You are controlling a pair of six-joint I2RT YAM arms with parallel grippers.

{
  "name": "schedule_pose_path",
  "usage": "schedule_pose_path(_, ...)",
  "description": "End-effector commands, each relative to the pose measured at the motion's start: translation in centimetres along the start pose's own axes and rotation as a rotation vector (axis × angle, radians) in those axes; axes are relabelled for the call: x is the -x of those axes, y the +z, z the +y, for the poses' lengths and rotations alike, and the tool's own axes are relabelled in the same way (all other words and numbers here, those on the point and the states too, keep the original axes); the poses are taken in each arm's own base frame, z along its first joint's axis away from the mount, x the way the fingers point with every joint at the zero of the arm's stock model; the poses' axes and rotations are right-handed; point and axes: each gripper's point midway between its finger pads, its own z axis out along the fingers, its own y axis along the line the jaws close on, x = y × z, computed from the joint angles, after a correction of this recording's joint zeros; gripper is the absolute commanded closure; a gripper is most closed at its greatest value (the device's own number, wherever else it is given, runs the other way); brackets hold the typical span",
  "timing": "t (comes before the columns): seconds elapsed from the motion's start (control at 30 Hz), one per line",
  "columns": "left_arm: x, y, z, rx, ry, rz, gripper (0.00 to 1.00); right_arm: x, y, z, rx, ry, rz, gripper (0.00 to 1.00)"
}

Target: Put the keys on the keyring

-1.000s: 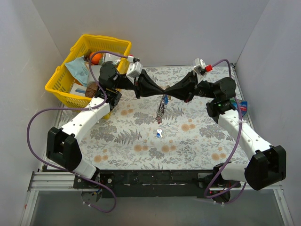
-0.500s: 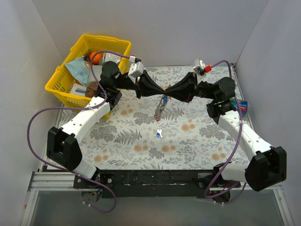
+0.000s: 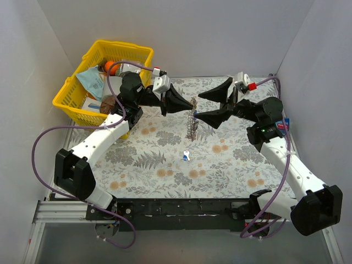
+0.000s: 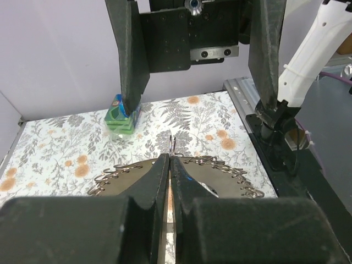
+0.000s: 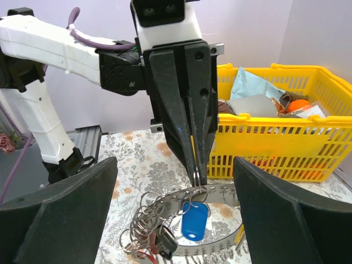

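Lying loose on the flower-patterned table (image 3: 143, 165) toward 6 o'clock, a blue-and-white key (image 3: 186, 155) sits unthreaded, well apart from the keyring (image 3: 192, 120) beyond it at mid-table. The left gripper (image 3: 188, 104), reaching in from 9 o'clock, has its fingers closed tight on the ring's upper rim. This probably lets the ring hang free with its flat face turned to the other arm. From above it shows edge-on, its long axis running 12 to 6 o'clock, and a blue-headed key (image 5: 194, 218) hangs near the left gripper's fingertips and some small rings dangle at its low end. The right gripper (image 3: 201, 106), coming from 3 o'clock, is spread wide and holds nothing, its fingers either side of the ring. A yellow basket (image 3: 71, 93) stands at 10 o'clock.
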Motion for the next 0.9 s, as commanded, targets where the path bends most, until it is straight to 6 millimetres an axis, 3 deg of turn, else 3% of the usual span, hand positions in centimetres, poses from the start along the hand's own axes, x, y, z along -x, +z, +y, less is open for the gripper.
schedule_pose_path(0.0,2.1,-0.7,-0.7,0.049,0.117,-0.012,1.00,0.8,-0.6,-0.4,-0.040,-0.037,-0.024,0.07)
schedule_pose_path(0.3,0.7,-1.8,0.3,0.147,0.165,0.064,1.00,-1.1,-2.0,-2.1,-0.146,0.023,0.010,0.06)
schedule_pose_path(0.67,-3.5,-4.1,1.4,0.168,0.032,0.103,1.00,-7.3,-4.5,-3.0,-0.240,0.117,0.164,0.06)
schedule_pose_path(0.87,-6.3,-5.8,1.7,0.215,-0.015,0.135,1.00,-11.9,-5.7,-3.4,-0.265,0.210,0.244,0.08)
